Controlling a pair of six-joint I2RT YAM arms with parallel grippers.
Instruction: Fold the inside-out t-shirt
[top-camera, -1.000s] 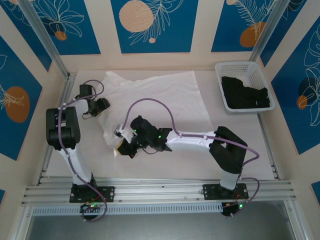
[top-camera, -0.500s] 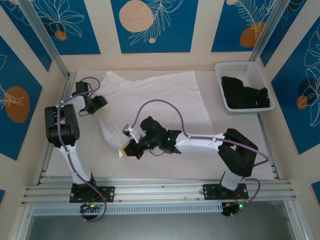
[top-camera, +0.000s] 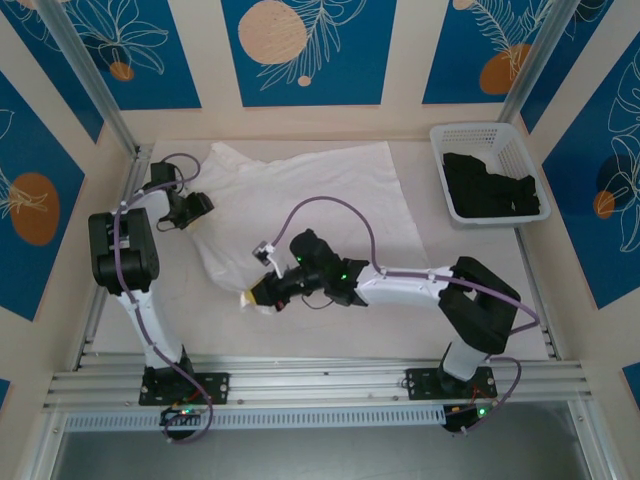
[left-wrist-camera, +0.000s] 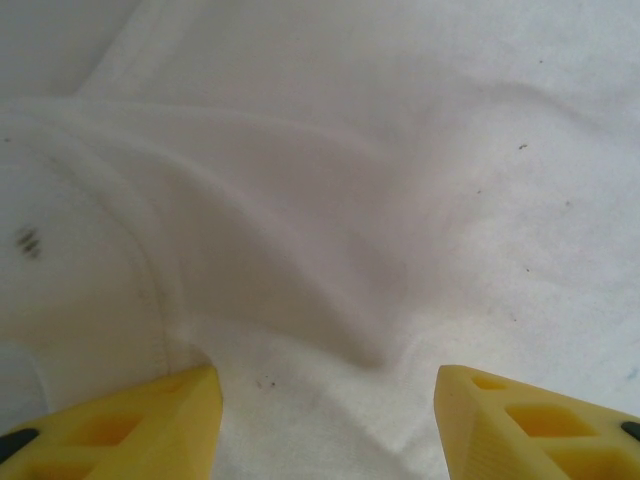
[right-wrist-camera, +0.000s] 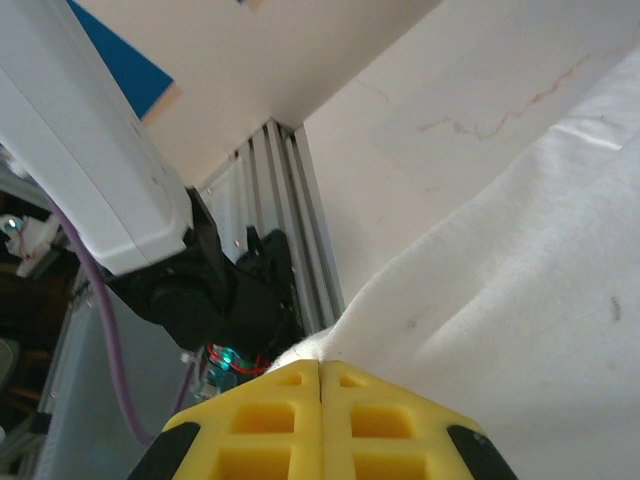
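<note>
On the left half of the surface (top-camera: 350, 335) the shirt (top-camera: 330, 190) lies spread, its near corner pinched in the clenched right tool (top-camera: 258, 296), the left tool (top-camera: 201, 208) released above its left edge; carrying that corner low and taut should fold it cleanly.

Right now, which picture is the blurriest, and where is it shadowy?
Left wrist view: the shirt looks soft and hazy up close, with a gray shadow along its fold above the open left gripper. Right wrist view: the shirt is bright, the arm behind it dark. Top view: sharp and evenly lit.
</note>
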